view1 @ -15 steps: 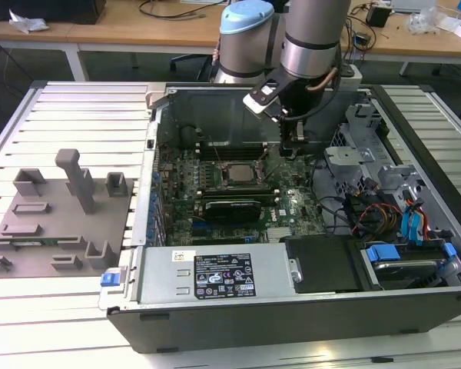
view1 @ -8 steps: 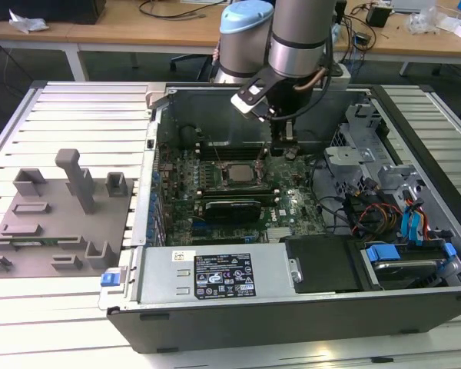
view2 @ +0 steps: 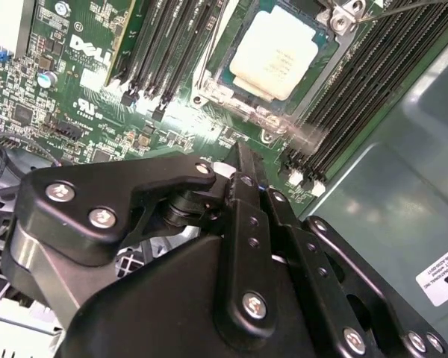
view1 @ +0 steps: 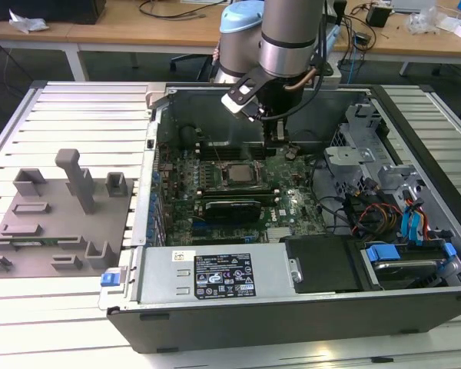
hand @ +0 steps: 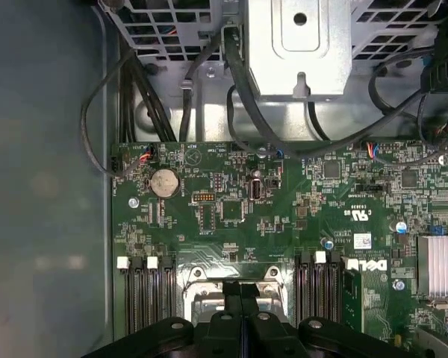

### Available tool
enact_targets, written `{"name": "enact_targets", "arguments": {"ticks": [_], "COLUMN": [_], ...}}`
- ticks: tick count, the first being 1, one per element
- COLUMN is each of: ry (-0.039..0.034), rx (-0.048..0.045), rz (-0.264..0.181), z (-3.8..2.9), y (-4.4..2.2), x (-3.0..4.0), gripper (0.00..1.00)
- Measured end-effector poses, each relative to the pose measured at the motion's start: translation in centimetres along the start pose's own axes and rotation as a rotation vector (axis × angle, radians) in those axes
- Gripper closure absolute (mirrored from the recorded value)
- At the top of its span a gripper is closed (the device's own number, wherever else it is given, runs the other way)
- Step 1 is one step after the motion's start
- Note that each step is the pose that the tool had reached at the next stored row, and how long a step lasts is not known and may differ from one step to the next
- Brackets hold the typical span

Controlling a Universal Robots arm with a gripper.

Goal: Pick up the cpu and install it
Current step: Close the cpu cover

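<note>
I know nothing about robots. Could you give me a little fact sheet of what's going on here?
setting: open computer case lying on a slatted table
cpu: pale silvery square, seated in the socket on the green motherboard
gripper: inside the case over the motherboard, apart from the cpu
fingers: closed together, holding nothing
nearby: grey fixture on the table, at the exterior view's left

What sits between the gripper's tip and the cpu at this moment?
In the second wrist view, the socket frame's metal edge and a strip of green motherboard separate the gripper from the cpu, which lies in the socket.
</note>
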State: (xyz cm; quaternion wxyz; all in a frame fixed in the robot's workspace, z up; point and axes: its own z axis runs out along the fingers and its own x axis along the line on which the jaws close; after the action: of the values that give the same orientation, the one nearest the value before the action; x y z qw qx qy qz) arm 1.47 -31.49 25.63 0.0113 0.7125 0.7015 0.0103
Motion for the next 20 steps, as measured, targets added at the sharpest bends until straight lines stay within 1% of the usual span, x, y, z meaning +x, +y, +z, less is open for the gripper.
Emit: {"name": "enact_targets", "arguments": {"ticks": [6, 7, 9, 11, 12, 13, 20], "ry": [0.0000, 0.0000, 0.0002, 0.0000, -0.0004, -0.0012, -0.0049], "rx": [0.0000, 0.0000, -0.0001, 0.0002, 0.0022, 0.0069, 0.0150], "rz": [0.000, 0.000, 0.000, 0.000, 0.000, 0.000, 0.000], "z": [0.00, 0.00, 0.06, 0.20, 0.38, 0.66, 1.28], "y": [-0.05, -0.25, -1.04, -1.58, -1.90, -2.28, -4.18], "x": [0.00, 0.00, -0.01, -0.02, -0.03, -0.03, -0.06], "gripper": [0.89, 0.89, 0.89, 0.89, 0.89, 0.89, 0.89]}}
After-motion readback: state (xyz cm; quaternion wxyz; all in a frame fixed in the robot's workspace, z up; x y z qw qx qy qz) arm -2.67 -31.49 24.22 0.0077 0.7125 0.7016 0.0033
